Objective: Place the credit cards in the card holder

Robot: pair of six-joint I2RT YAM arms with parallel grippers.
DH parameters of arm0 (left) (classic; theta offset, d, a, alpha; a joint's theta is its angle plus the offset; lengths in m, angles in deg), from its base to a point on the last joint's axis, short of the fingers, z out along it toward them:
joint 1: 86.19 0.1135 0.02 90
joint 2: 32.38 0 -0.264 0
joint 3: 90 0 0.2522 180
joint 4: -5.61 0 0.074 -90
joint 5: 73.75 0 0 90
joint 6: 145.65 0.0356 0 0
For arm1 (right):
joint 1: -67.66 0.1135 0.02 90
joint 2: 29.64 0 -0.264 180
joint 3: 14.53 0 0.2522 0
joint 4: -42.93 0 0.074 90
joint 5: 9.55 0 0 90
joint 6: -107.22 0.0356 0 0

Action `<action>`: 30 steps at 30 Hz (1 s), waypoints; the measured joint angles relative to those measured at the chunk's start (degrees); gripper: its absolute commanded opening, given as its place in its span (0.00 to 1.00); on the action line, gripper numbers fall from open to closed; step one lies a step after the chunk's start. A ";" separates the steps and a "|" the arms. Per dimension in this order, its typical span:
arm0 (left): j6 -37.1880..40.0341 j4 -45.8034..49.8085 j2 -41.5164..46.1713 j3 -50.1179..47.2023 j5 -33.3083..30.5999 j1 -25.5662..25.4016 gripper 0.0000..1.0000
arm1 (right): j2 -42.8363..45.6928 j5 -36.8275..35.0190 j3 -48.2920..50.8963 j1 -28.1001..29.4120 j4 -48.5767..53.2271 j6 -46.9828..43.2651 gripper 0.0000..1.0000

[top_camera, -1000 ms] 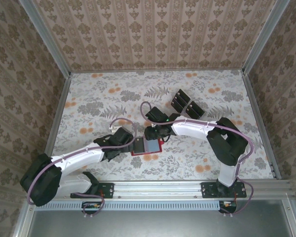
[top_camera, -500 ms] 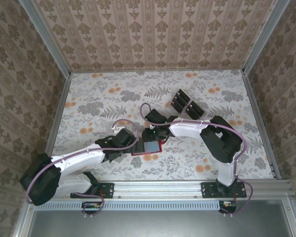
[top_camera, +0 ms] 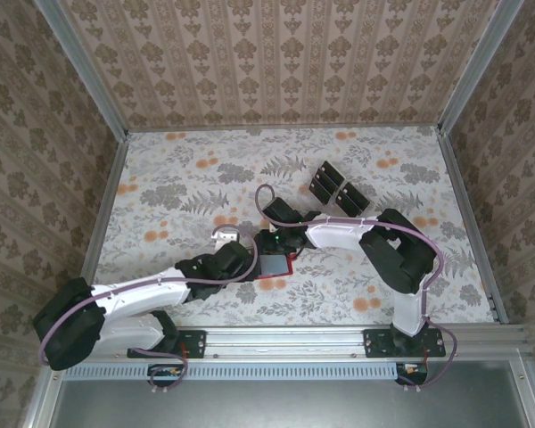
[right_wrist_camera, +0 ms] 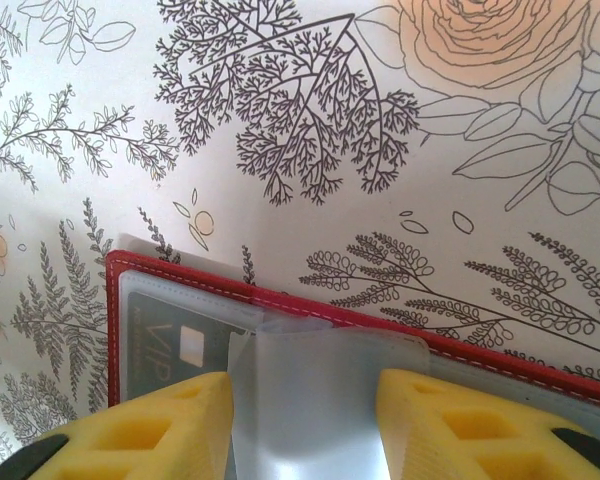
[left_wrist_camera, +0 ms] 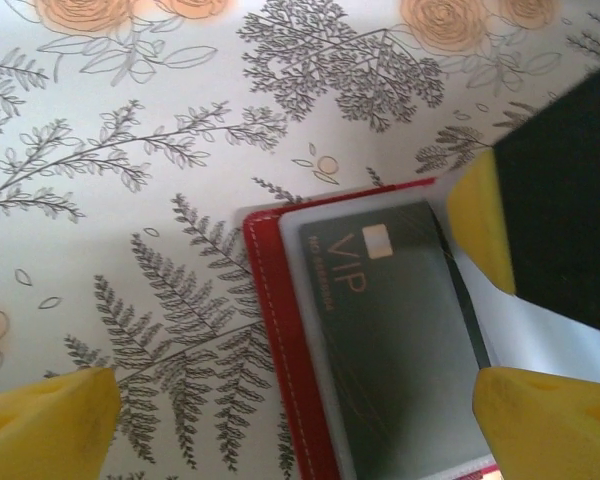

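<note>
The right gripper (right_wrist_camera: pixel 305 400) points down at the open card holder (right_wrist_camera: pixel 480 350). Its yellow fingers (right_wrist_camera: pixel 140 425) stand part-way apart, with a loose leaf of clear sleeve (right_wrist_camera: pixel 325 380) lying in the gap between them. The fingers do not pinch that leaf. In the left wrist view, one finger of this gripper sits at the top right corner of the VIP card (left_wrist_camera: pixel 400 330). That dark card lies inside a clear pocket of the holder, with its gold lettering and chip facing up and the holder's red stitched edge just beside it.

The left gripper (left_wrist_camera: pixel 295 420) hangs over the same holder with its jaws spread wide and nothing between them. One yellow pad (left_wrist_camera: pixel 45 410) is over bare cloth to the left of the holder, and the other is at the card's right side.

From above, the two grippers meet nose to nose over the holder. It lies around the middle of the floral tablecloth (top_camera: pixel 160 178), somewhat toward the near edge. More credit cards (top_camera: pixel 325 183) lie flat in a small cluster farther back and to the right, well apart from the holder.
</note>
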 measured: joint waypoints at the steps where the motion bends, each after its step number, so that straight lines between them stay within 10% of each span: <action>1: -0.13 -0.42 0.00 -0.24 -0.31 -0.57 1.00 | 0.00 0.00 0.09 0.00 -0.11 0.17 0.43; 30: 0.13 -6.71 -13.77 4.17 -4.11 -3.45 1.00 | 0.00 0.13 0.81 0.00 -1.73 1.38 0.43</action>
